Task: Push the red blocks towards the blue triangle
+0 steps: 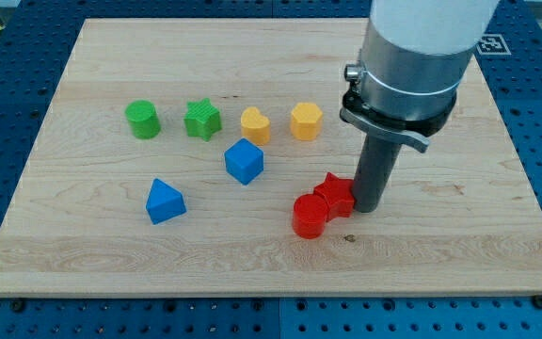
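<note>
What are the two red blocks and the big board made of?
The red star block and the red round block look like plastic: solid even colour, smooth with a slight sheen. The board looks like pale wood with a matt finish: long grain lines run across it, though a printed veneer could look alike. My tip sits just at the view's right of the star.

On your bench, the red star and red cylinder touch each other toward the view's bottom right, with my tip just right of the star. The blue triangle lies well to their left. The blue cube sits between them, higher up. Along the view's top run the green cylinder, green star, yellow heart and yellow hexagon, left to right.
</note>
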Robot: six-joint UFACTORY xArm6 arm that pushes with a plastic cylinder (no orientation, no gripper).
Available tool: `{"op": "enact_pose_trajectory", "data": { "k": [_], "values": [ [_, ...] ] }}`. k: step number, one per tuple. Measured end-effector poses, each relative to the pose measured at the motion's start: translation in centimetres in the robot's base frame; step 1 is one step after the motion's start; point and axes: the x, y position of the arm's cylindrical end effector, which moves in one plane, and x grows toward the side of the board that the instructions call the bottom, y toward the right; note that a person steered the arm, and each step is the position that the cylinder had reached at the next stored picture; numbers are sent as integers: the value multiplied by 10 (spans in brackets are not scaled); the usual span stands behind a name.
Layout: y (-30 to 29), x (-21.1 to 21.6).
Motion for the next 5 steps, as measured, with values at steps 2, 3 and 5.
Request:
{"op": "enact_pose_trajectory", "data": {
  "k": [2,3,5],
  "values": [
    [-40,6],
    [-50,9],
    [-44,52]
  ]
}}
